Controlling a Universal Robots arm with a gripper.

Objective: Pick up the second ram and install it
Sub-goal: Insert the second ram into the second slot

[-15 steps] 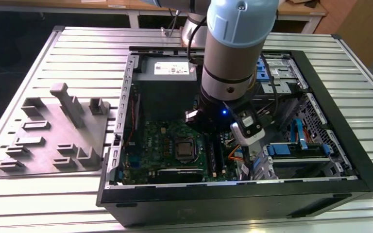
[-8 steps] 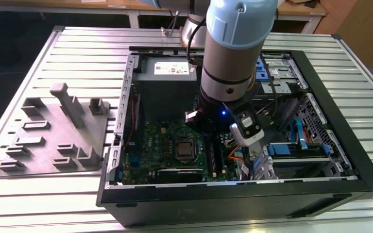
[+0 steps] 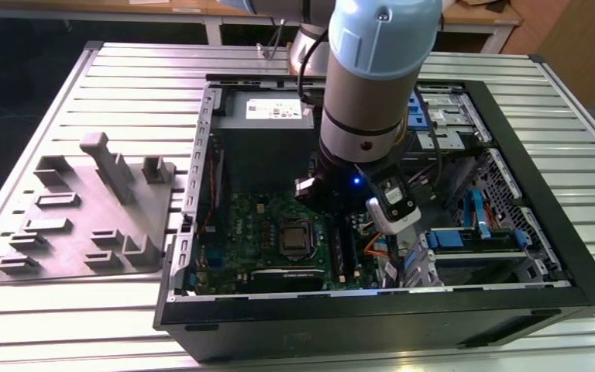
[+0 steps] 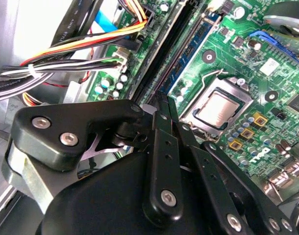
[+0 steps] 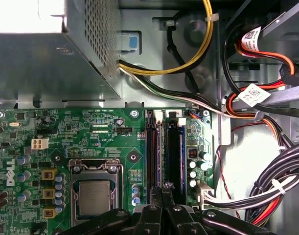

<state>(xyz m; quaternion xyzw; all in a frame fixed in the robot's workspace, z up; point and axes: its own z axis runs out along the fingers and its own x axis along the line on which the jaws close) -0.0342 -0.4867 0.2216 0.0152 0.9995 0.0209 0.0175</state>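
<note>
The second ram (image 5: 174, 152) is a slim dark blue-green stick standing on edge in a long slot of the motherboard, beside an all-black slot (image 5: 151, 152). It runs diagonally across the second wrist view as the second ram (image 4: 191, 51). My gripper (image 5: 162, 188) is shut, its black fingertips pressed together right at the near end of the two slots. The same gripper (image 4: 164, 100) has nothing visible between its tips. Whether the tips touch the stick I cannot tell. In the exterior view the arm (image 3: 365, 101) reaches down into the open computer case (image 3: 380, 310).
The processor (image 5: 94, 197) sits in its socket beside the slots. Bundles of black, red and yellow cables (image 5: 281, 181) crowd the other side. The metal power supply box (image 5: 46, 63) stands behind the board. A grey parts fixture (image 3: 80, 209) lies on the slatted table at the exterior view's left.
</note>
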